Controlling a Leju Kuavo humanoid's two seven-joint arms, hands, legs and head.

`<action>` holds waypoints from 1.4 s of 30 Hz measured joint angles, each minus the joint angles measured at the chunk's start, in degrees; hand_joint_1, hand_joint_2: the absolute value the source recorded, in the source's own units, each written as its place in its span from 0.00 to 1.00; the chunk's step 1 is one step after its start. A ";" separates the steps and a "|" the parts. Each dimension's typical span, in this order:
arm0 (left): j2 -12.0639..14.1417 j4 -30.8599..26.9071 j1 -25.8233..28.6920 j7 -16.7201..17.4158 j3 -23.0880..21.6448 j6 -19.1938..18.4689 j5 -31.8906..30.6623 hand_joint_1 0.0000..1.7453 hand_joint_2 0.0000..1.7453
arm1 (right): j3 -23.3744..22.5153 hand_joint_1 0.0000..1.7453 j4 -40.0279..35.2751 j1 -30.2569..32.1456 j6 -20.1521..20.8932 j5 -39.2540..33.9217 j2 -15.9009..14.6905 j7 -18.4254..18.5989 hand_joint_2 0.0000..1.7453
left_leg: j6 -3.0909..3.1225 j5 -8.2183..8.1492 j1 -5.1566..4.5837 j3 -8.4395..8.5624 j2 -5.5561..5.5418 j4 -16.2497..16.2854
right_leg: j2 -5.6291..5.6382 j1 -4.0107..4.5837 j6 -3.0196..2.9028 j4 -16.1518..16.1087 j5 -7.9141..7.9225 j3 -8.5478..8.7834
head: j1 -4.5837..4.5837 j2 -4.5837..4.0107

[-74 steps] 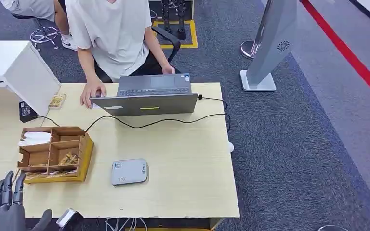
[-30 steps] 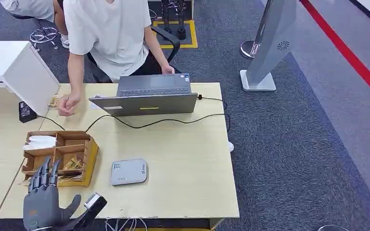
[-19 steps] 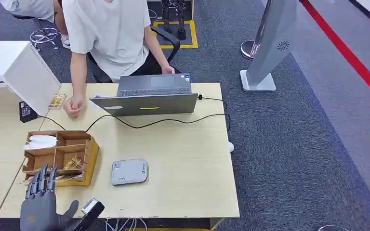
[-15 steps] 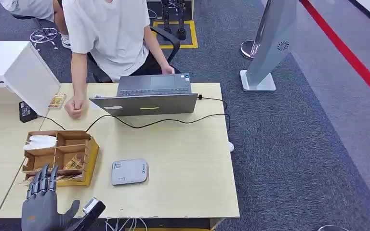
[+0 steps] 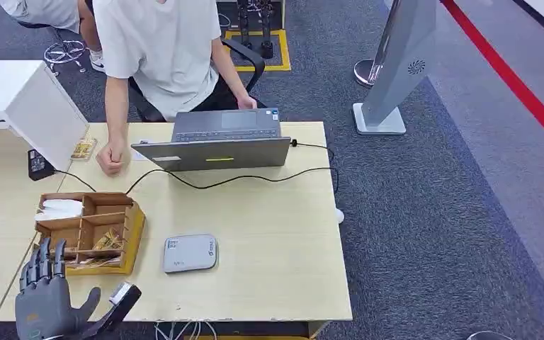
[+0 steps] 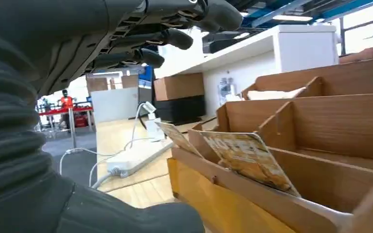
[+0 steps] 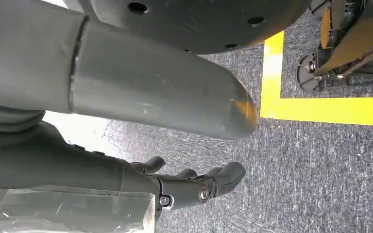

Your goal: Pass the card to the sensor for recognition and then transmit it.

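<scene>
L hand [image 5: 42,301] sits low at the worktop's [image 5: 269,234] near edge, about 7 o'clock in the head view, fingers [image 5: 39,258] apart and pointing up toward the wooden organiser box [image 5: 85,227]. Nothing in its grip. Fingertips just short of the box's near wall, maybe brushing it; can't tell contact from here.

The card [image 6: 250,158] leans tilted in the box's near compartment, seen clearly from the L wrist cam, printed face up, top edge poking above the front wall. A second card [image 6: 177,138] stands beside it in the same row. In the head view the cards show as gold slivers at the box's front.

R hand [image 7: 194,187] hangs by the robot's side over grey carpet, fingers loosely curled, holding nothing.

The sensor [image 5: 190,253], the grey flat pad, lies at 3 o'clock from the box, near but not touching. A person sits at 12 o'clock behind the laptop [image 5: 216,145], one fist [image 5: 111,159] resting on the worktop.

Step in hand, my read: reach for the card, pre-grasp. Nothing picked yet, so the task is barely begun.

Next move calls for: L hand up and over the front wall, thumb and fingers either side of the card's exposed top edge, pinch, lift straight out. Then across to the pad at 3 o'clock, then on to the person. Thin card, leaning: likely to slip or bring its neighbour along.
</scene>
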 joint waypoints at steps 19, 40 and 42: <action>-1.77 6.91 -3.93 -1.85 7.35 3.21 -2.25 0.00 1.00 | 1.16 0.00 0.00 -0.05 0.15 0.87 -0.15 0.50 0.00 | 0.00 0.00 0.00 0.00 0.00 0.00 | 0.00 0.00 0.00 0.00 0.00 0.01 | 0.00 0.00; -3.69 10.17 -6.93 -3.58 7.89 4.24 -3.76 0.00 1.00 | 1.42 0.00 -0.02 -0.11 0.26 1.14 -0.22 0.50 0.00 | 0.00 0.00 0.00 0.01 0.00 0.00 | 0.00 0.00 0.00 0.01 0.00 0.00 | 0.00 0.00; -3.67 10.30 -6.99 -3.58 7.89 4.24 -3.76 0.00 1.00 | 1.42 0.00 -0.02 -0.11 0.44 1.16 -0.22 0.50 0.00 | 0.00 0.00 0.00 0.01 0.00 0.00 | 0.00 0.00 0.00 0.01 0.00 0.00 | 0.00 0.00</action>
